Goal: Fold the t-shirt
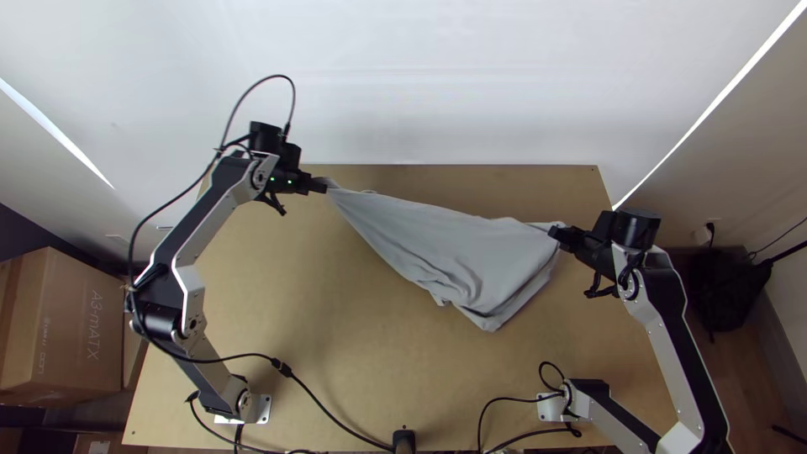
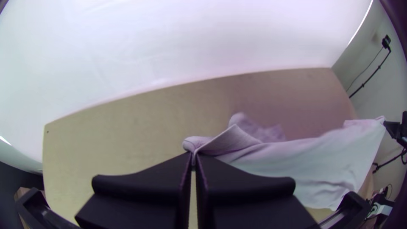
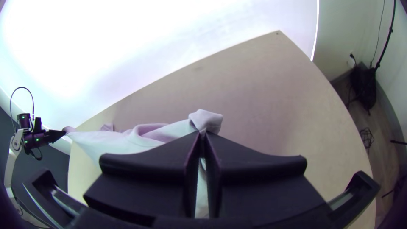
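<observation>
T-shirt (image 1: 471, 248) cloth runs across the far half of your table (image 1: 336, 311), from your left gripper (image 1: 324, 186), its fingers clenched on a drawn-out end, through a rumpled, sagging middle to your right gripper (image 1: 556, 233), its fingers pinching the opposite upper end. You seem to be early in the task: both holds are made, but you have no neat fold to show, so spreading, folding and letting go likely remain.
</observation>
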Motion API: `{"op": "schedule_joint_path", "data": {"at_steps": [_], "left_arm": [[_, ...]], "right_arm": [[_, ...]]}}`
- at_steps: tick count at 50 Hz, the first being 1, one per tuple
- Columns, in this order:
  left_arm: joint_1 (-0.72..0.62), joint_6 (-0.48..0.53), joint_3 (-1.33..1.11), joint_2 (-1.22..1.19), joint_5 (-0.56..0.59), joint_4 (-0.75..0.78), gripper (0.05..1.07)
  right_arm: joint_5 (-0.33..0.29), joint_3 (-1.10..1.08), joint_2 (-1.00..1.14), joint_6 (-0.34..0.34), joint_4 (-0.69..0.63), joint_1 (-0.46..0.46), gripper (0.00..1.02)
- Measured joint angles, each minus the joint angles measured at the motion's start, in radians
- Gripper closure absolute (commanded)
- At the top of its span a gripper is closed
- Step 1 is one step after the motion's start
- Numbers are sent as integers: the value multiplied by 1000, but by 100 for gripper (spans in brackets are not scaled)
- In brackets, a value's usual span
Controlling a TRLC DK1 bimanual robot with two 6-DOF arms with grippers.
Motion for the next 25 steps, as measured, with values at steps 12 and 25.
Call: {"op": "schedule_joint_path", "data": {"at_steps": [12, 25], "left_arm": [[55, -39, -35, -148, 10, -1, 105], [66, -93, 1, -302, -54, -1, 105]], "right_arm": [[31, 53, -31, -83, 72, -9, 100], [31, 273, -11, -143, 148, -3, 100]]}}
